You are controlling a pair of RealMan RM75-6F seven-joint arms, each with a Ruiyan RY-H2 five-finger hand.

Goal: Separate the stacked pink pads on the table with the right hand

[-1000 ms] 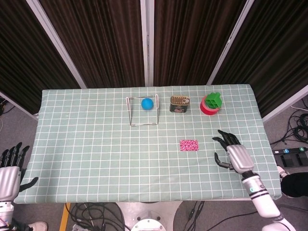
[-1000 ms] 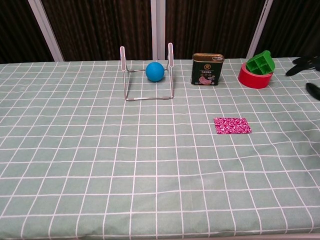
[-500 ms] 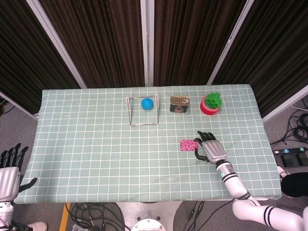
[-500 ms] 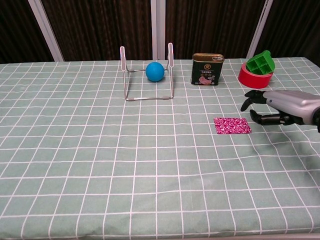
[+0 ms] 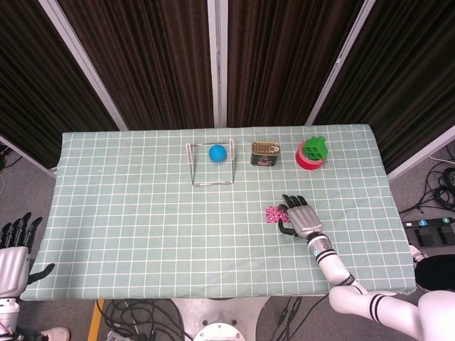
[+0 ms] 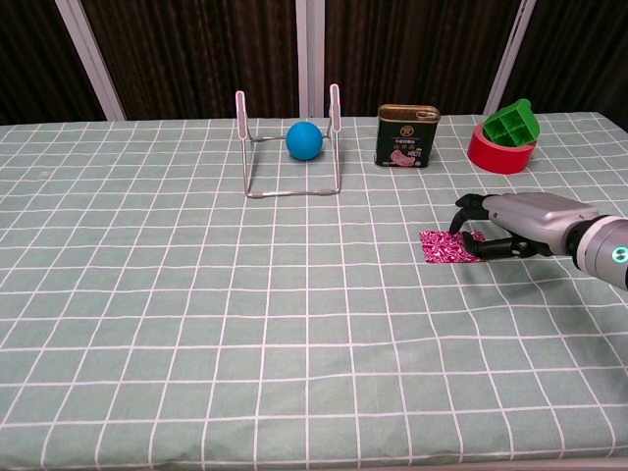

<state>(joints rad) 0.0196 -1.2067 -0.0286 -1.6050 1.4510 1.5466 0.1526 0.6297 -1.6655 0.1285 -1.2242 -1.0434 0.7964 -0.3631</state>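
The stacked pink pads [image 5: 273, 213] [image 6: 444, 246] lie flat on the green checked tablecloth, right of centre. My right hand [image 5: 298, 217] [image 6: 512, 222] reaches in from the right, palm down. Its dark fingertips [image 6: 465, 204] hang over the pads' right edge and the thumb lies along their near right corner. Whether the fingers touch the pads is unclear, and nothing looks lifted. My left hand [image 5: 14, 247] hangs off the table's near left corner, fingers straight, holding nothing; the chest view does not show it.
At the back stand a wire rack [image 5: 210, 165] [image 6: 290, 147] with a blue ball [image 5: 217, 153] [image 6: 304, 140] inside, a green tin can [image 5: 265, 153] [image 6: 407, 136], and a red tape roll [image 5: 307, 160] [image 6: 497, 154] carrying a green block [image 5: 316, 148] [image 6: 512, 122].
My right hand has swept left from the table's right side to the pads, and its fingers now cover their right edge. The pads and the left hand stay put.
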